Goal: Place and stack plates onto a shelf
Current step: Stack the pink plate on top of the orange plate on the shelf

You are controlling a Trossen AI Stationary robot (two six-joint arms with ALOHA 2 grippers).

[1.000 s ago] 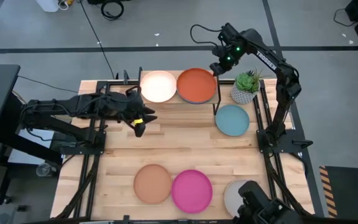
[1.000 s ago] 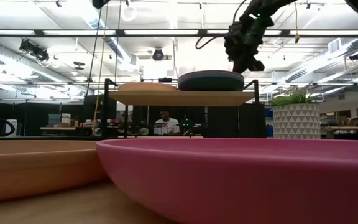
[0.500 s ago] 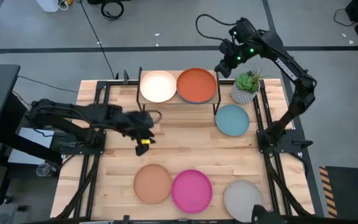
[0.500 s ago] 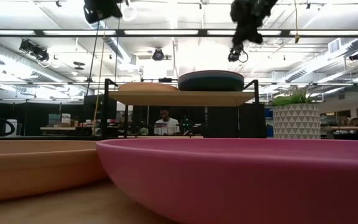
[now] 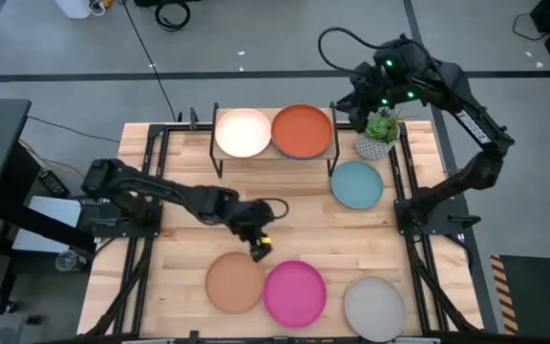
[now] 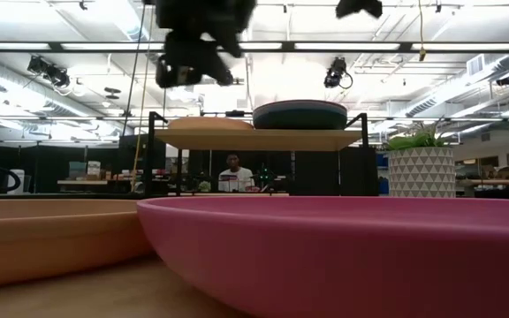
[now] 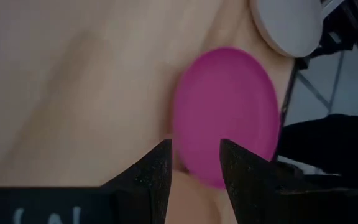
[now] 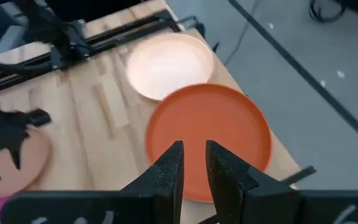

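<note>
The shelf (image 6: 254, 139) (image 5: 270, 153) stands at the far edge. On it rest the cream-white plate (image 5: 243, 132) and the orange plate (image 5: 302, 130) (image 8: 207, 134), which lies on the dark teal plate (image 6: 299, 115). The pale blue plate (image 5: 357, 184) lies on the table by the shelf's right legs. The peach-tan (image 5: 234, 282), pink (image 5: 295, 291) (image 7: 225, 115) and grey (image 5: 374, 306) plates sit in a row at the near edge. No bright blue plate shows. My left gripper (image 5: 261, 246) (image 7: 194, 165) hovers open above the pink plate's far-left rim. My right gripper (image 5: 356, 96) (image 8: 194, 165) is high over the shelf's right end, open by a narrow gap.
A potted plant (image 5: 380, 132) in a white patterned pot stands at the table's far right corner, just below my right gripper. Black frame rails run along the table's left and right sides. Bare wood (image 5: 285, 215) lies between the shelf and the near row of plates.
My left gripper has swung from beside the shelf's left end toward the near edge and the right, ending over the gap between the peach-tan and pink plates. My right gripper has risen off the orange plate and drawn back to the right. The plates have kept still.
</note>
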